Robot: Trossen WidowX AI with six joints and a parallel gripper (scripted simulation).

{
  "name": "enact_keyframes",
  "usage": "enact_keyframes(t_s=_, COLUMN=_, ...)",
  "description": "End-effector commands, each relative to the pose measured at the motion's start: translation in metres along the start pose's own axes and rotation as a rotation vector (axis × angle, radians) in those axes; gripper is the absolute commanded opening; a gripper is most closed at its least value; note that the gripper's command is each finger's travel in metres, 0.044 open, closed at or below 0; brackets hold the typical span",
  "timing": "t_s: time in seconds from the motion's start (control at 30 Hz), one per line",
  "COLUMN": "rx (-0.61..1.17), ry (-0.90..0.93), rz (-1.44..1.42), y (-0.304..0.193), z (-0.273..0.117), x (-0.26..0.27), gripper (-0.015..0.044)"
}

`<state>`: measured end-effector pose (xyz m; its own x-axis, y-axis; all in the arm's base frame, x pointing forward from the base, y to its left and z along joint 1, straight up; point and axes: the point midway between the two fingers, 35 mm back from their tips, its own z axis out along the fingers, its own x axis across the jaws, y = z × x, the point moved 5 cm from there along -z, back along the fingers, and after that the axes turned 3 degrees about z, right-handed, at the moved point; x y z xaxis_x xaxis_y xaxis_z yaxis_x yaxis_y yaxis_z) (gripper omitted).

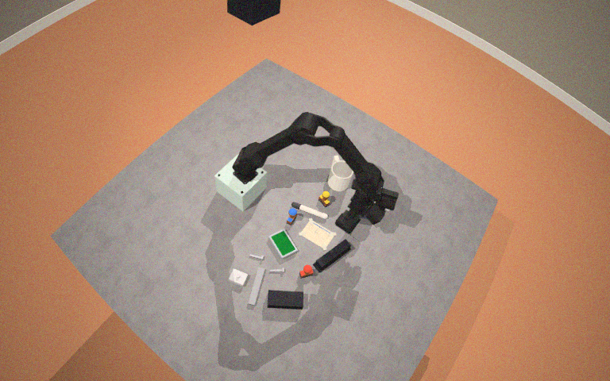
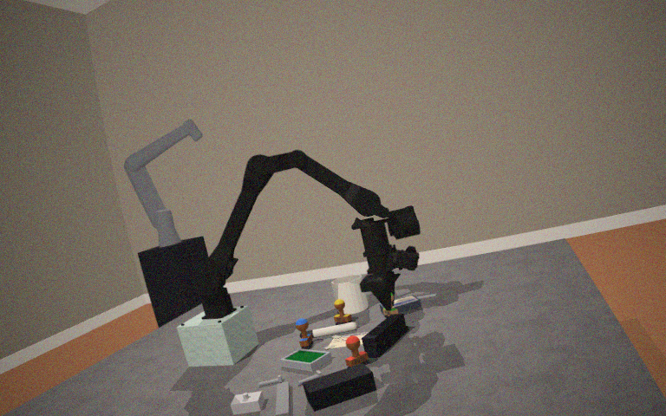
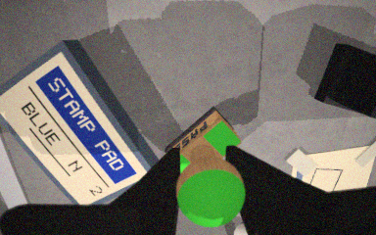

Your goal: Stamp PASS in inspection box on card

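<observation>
My gripper (image 2: 389, 307) (image 3: 203, 154) is shut on the PASS stamp (image 3: 211, 198), gripping its wooden neck below the green knob. The stamp is upright at bench level; whether its base touches the bench cannot be told. The fingertips are hidden in the top view. The cream card (image 1: 317, 234) (image 2: 338, 341) (image 3: 354, 164) lies taped down, with a box outline visible in the wrist view. An open pad (image 1: 283, 243) (image 2: 306, 356) with a green surface lies beside the card. A case (image 2: 409, 302) (image 3: 73, 127) labelled STAMP PAD BLUE N 2 lies just left of the stamp in the wrist view.
A red stamp (image 1: 306, 270) (image 2: 353, 344), a blue stamp (image 1: 292, 213) (image 2: 302, 323) and a yellow stamp (image 1: 326, 194) (image 2: 339, 305) stand around the card. A marker (image 1: 314, 212), a mug (image 1: 340, 178) and two black blocks (image 1: 331, 255) (image 1: 285, 299) are also near.
</observation>
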<state>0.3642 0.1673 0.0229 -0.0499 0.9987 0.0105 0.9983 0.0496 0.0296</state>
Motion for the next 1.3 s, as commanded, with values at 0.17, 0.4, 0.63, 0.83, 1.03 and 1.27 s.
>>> enact_keyframes(t_s=0.17, rx=-0.006, ry=0.002, rz=0.0, y=0.001, z=-0.007, x=0.0, gripper=0.0)
enact_keyframes(t_s=0.4, rx=-0.005, ry=0.002, rz=0.0, y=0.001, z=-0.011, x=0.001, gripper=0.0)
enact_keyframes(t_s=0.63, rx=-0.005, ry=0.002, rz=0.0, y=0.001, z=-0.014, x=0.001, gripper=0.0)
enact_keyframes(t_s=0.83, rx=-0.005, ry=0.002, rz=0.0, y=0.002, z=-0.017, x=0.001, gripper=0.0)
enact_keyframes(t_s=1.03, rx=-0.005, ry=0.002, rz=0.0, y=0.002, z=-0.02, x=0.001, gripper=0.0)
enact_keyframes(t_s=1.27, rx=-0.005, ry=0.001, rz=0.0, y=0.002, z=-0.023, x=0.001, gripper=0.0)
